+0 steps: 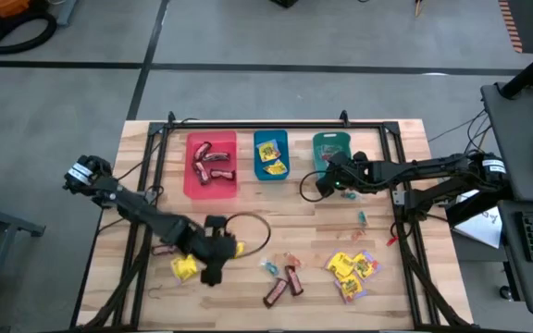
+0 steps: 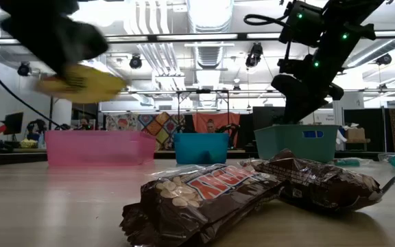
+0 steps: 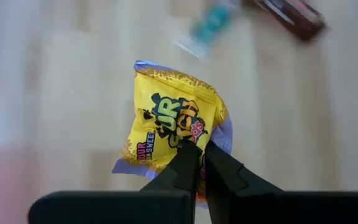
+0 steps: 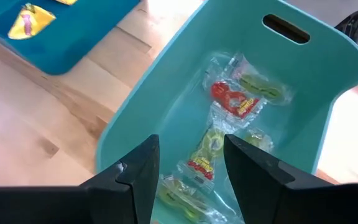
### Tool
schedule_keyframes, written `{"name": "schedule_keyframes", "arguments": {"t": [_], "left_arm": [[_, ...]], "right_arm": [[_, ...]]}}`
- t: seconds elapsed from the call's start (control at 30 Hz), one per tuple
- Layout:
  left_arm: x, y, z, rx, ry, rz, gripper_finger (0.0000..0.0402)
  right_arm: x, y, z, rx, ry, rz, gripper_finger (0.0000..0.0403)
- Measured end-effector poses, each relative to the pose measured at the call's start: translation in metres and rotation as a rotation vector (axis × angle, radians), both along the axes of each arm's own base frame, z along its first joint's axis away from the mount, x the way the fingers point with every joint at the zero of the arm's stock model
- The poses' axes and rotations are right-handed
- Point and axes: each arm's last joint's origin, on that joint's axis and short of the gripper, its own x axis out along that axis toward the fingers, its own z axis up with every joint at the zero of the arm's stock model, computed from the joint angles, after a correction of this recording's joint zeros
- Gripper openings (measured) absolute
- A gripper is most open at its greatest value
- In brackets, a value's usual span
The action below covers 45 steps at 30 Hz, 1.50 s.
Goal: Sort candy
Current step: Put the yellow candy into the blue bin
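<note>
- Left gripper (image 3: pixel 197 152) is pinching a yellow packet (image 3: pixel 173 121) by its edge with both fingers pressed together, holding it lifted above the near-left part of the wooden table (image 1: pixel 276 217).
- Another yellow packet (image 1: pixel 184 268) is lying on the table just beside that gripper.
- Red bin (image 1: pixel 212 166) is sitting at the far left of the row of bins, holding several dark brown-red bars (image 1: pixel 213 165).
- Two brown bars (image 2: pixel 245 189) are lying near the table's front middle, with small teal twist pieces (image 1: pixel 269 267) close by.
- Blue bin (image 1: pixel 270 154) is standing in the middle of the row, holding yellow packets.
- Teal bin (image 4: pixel 316 81) is standing at the right of the row, holding clear-wrapped sweets (image 4: pixel 232 99).
- Right gripper (image 4: pixel 188 165) is hovering over the teal bin with its fingers spread and nothing between them.
- Heap of yellow packets (image 1: pixel 352 269) is lying at the near right.
</note>
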Motion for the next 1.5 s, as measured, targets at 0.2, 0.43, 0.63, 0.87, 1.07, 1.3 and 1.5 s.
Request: {"name": "schedule_keyframes", "arguments": {"t": [0.2, 0.43, 0.63, 0.87, 1.07, 1.3, 1.5], "left_arm": [[0.024, 0.056, 0.005, 0.137, -0.042, -0.014, 0.0000], [0.048, 0.127, 0.012, 0.275, -0.137, -0.009, 0.0000], [0.057, 0.187, 0.017, 0.353, -0.222, 0.100, 0.0000], [0.075, 0.236, 0.011, 0.326, -0.406, 0.286, 0.0000], [0.083, 0.253, -0.010, 0.298, -0.393, 0.297, 0.0000], [0.086, 0.258, -0.023, 0.290, -0.359, 0.309, 0.0000], [0.086, 0.258, -0.024, 0.289, -0.353, 0.308, 0.0022]], "right_arm": [[-0.003, 0.000, 0.010, -0.008, -0.041, 0.004, 0.0171], [-0.007, 0.002, 0.029, -0.007, -0.120, 0.028, 0.0171], [-0.011, 0.004, 0.045, -0.008, -0.173, 0.074, 0.0171], [-0.016, 0.005, 0.055, -0.015, -0.214, 0.078, 0.0171], [-0.017, 0.006, 0.056, 0.001, -0.224, 0.095, 0.0171], [-0.017, 0.006, 0.056, 0.003, -0.223, 0.097, 0.0171], [-0.017, 0.006, 0.056, 0.003, -0.223, 0.097, 0.0171]]}}
